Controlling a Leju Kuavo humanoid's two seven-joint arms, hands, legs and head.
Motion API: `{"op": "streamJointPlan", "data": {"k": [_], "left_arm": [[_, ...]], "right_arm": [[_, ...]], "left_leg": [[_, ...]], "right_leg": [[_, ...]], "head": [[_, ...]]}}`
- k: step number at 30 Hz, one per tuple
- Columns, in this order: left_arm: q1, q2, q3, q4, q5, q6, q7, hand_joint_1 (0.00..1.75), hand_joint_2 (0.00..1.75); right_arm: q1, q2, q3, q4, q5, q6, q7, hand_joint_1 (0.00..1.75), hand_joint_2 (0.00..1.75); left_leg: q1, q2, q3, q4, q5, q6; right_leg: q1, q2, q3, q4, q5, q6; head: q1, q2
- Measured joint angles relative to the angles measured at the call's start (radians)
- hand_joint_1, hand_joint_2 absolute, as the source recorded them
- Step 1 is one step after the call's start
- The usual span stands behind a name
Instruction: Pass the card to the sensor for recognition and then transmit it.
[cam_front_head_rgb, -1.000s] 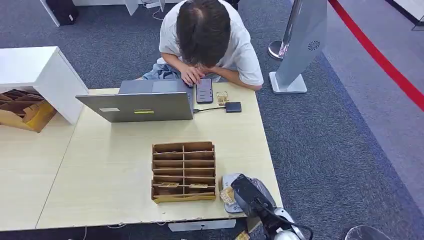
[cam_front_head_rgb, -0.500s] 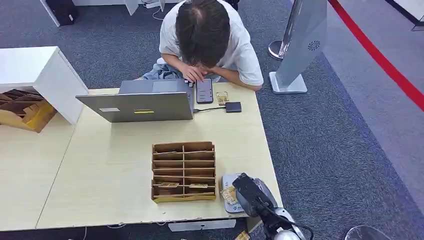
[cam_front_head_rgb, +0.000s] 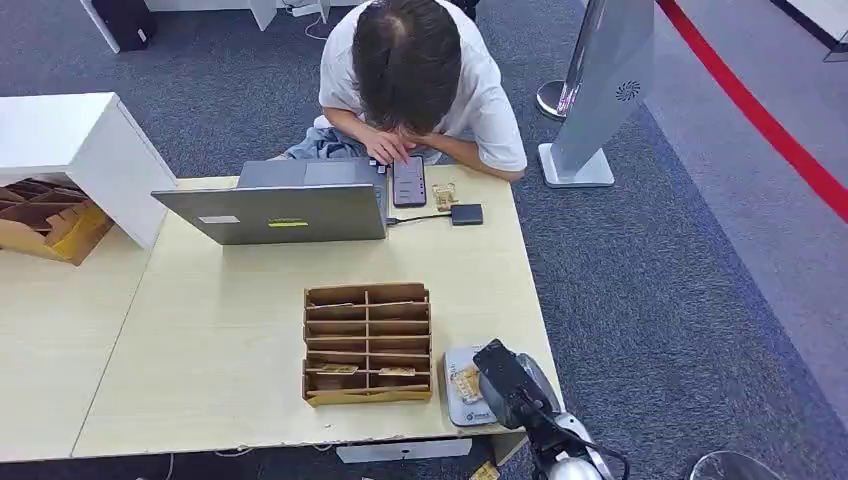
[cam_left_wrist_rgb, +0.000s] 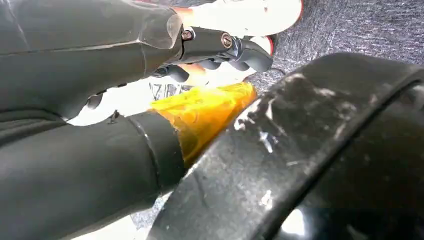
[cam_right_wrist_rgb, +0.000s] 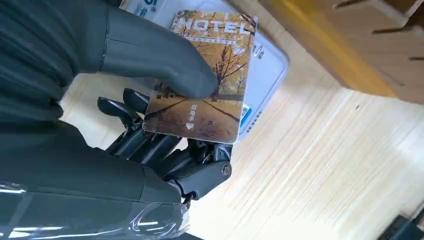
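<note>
My right hand (cam_front_head_rgb: 507, 384) hovers at the table's near right corner and pinches a hotel card (cam_front_head_rgb: 465, 383) printed with autumn trees. The right wrist view has the thumb (cam_right_wrist_rgb: 160, 62) pressing on the card (cam_right_wrist_rgb: 207, 85) with the dark fingers (cam_right_wrist_rgb: 150, 145) underneath. The card lies flat, just above the white sensor pad (cam_right_wrist_rgb: 272, 72), which sits on the table (cam_front_head_rgb: 220, 340) beside the wooden card rack (cam_front_head_rgb: 367, 342). My left hand (cam_left_wrist_rgb: 150, 55) hangs low over the floor, with its fingers apart from the thumb and nothing in them.
Across the table a person (cam_front_head_rgb: 410, 70) bends over a phone (cam_front_head_rgb: 408, 181) beside an open laptop (cam_front_head_rgb: 275, 210) and a small black hub (cam_front_head_rgb: 466, 214). A white cabinet (cam_front_head_rgb: 70, 140) and a cardboard box (cam_front_head_rgb: 40, 220) stand at the left. The table's right edge runs close to the sensor.
My right hand has shifted a little to the right with the card, bringing it more squarely over the sensor pad. The person and the other things stay put.
</note>
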Motion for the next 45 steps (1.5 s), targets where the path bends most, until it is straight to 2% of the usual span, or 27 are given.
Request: {"op": "streamJointPlan", "data": {"k": [23,45], "left_arm": [[0.000,-0.002,0.002,-0.002,-0.015,0.001,0.007,0.00,0.00],[-0.001,-0.003,0.003,-0.003,-0.020,0.001,0.012,0.00,0.00]], "right_arm": [[-0.016,0.024,-0.034,0.076,0.069,-0.019,0.027,1.75,1.75],[-0.022,0.032,-0.035,0.086,0.104,-0.021,0.034,1.75,1.75]], "left_leg": [[0.000,0.000,0.001,0.000,0.000,0.000],[0.000,0.000,0.002,0.000,0.000,0.000]], "right_leg": [[0.000,0.000,0.001,0.000,0.000,0.000],[0.000,0.000,0.001,0.000,0.000,0.000]], "head": [[0.000,0.000],[0.000,0.000]]}}
